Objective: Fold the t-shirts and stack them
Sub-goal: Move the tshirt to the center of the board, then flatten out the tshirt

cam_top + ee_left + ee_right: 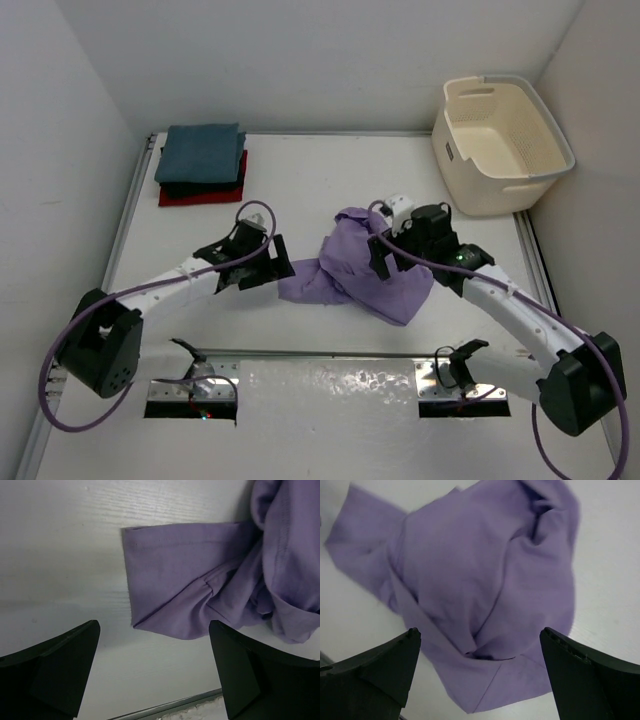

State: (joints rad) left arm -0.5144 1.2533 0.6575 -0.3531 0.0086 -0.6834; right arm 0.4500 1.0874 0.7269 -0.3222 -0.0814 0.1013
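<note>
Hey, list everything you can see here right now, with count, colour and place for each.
lavender t-shirt: one, lavender-purple, crumpled at table centre
teal-blue t-shirt: one, teal-blue, folded, top of far-left stack
black t-shirt: one, black, middle of stack
red t-shirt: one, red, bottom of stack
laundry basket: one, cream, far right corner
table: one, white
left gripper: black, open, by the lavender sleeve
right gripper: black, open, over the lavender t-shirt

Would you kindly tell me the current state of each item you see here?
purple t-shirt: crumpled, not folded
teal t-shirt: folded, top of stack
black t-shirt: folded, middle of stack
red t-shirt: folded, bottom of stack
basket: upright, looks empty
left gripper: open, holding nothing
right gripper: open, holding nothing
</note>
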